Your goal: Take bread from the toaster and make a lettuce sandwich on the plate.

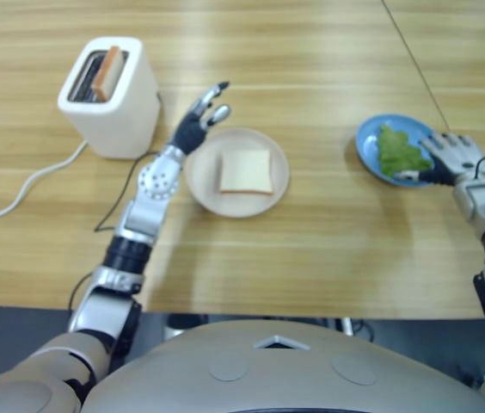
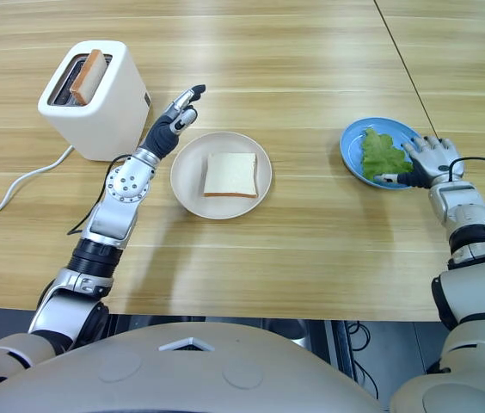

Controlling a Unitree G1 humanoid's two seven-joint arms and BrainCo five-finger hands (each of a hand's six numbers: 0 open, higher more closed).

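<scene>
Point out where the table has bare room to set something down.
Bare wood runs between the beige plate and the blue plate, along the near edge, and across the far side. Crowded between the toaster and beige plate, where the left hand hovers.

Bright even overhead light; soft glare on table (image 1: 311, 52).

Wooden table (image 2: 311, 249). On it, a white toaster (image 2: 96, 103) at the left with its white cord (image 2: 19, 185), a round cream plate (image 2: 189, 194) just beside, and a small blue plate (image 2: 350, 159) well off to the right.
</scene>
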